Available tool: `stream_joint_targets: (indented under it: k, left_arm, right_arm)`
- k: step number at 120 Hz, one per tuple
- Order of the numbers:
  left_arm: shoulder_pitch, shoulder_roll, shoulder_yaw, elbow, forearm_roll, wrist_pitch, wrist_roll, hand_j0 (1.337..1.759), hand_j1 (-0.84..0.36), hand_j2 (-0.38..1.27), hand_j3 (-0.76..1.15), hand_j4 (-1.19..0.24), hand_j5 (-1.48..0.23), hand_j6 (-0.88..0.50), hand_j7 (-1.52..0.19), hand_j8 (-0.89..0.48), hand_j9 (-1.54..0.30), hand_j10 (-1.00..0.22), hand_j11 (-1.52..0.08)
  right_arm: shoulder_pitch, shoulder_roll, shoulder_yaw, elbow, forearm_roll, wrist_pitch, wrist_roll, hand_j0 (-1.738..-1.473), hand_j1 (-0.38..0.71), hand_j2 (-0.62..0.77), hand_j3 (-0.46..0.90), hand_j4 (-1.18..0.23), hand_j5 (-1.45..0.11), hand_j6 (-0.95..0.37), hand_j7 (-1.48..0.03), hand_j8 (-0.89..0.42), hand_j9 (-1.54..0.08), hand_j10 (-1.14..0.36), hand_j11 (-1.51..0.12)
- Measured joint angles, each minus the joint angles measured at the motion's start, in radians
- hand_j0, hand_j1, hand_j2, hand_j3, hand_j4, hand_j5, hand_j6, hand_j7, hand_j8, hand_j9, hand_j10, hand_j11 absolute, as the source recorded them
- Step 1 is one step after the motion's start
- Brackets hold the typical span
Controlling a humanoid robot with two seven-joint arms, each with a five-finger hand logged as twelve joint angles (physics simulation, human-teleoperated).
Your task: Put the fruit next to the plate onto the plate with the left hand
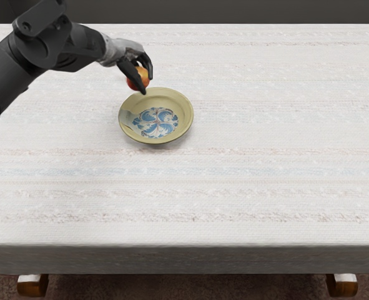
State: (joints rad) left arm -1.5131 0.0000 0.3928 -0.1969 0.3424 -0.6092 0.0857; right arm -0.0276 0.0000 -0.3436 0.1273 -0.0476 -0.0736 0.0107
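A round orange-red fruit [139, 78] is held in my left hand [136, 72], whose black fingers are curled around it. The arm comes in from the upper left. The fruit hangs just above the far left rim of the plate [182, 105], a yellow-green dish with a blue floral pattern in its middle. Fingers hide part of the fruit. The right arm does not show.
The plate sits on a long table covered by a pale striped cloth [265, 175]. The table's front edge runs along the bottom, with wooden feet [32, 285] below it.
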Motion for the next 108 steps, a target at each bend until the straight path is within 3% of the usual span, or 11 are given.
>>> stream_joint_targets:
  k: [31,38,66,108]
  left_arm:
    - [0.018,0.000,-0.034,-0.060,0.000,0.001,0.000,1.625,-0.47,0.43,0.00,-0.88,-1.09,-0.30,-1.19,-0.24,-1.22,-0.37,-1.25]
    - [0.024,0.000,-0.036,-0.070,0.000,0.001,0.000,1.626,-0.45,0.33,0.00,-0.88,-1.09,-0.31,-1.19,-0.25,-1.22,-0.38,-1.25]
    - [0.063,0.000,-0.037,-0.075,0.001,0.000,0.001,1.627,-0.50,0.42,0.00,-0.88,-1.10,-0.28,-1.17,-0.23,-1.20,-0.35,-1.25]
    - [0.102,0.000,-0.087,-0.073,0.000,-0.001,0.000,1.646,-0.32,0.22,0.00,-0.67,-0.84,-0.50,-0.86,-0.44,-0.89,-0.50,-0.91]
  right_arm:
    - [0.000,0.000,0.000,0.000,0.000,0.000,0.000,-1.658,-0.35,0.00,0.00,0.00,0.00,0.00,0.00,0.00,0.00,0.00,0.00]
    - [0.000,0.000,0.000,0.000,0.000,0.000,0.000,-1.658,-0.35,0.00,0.00,0.00,0.00,0.00,0.00,0.00,0.00,0.00,0.00]
    - [0.000,0.000,0.000,0.000,0.000,0.000,0.000,-1.658,-0.35,0.00,0.00,0.00,0.00,0.00,0.00,0.00,0.00,0.00,0.00]
    - [0.000,0.000,0.000,0.000,0.000,0.000,0.000,-1.658,-0.35,0.00,0.00,0.00,0.00,0.00,0.00,0.00,0.00,0.00,0.00]
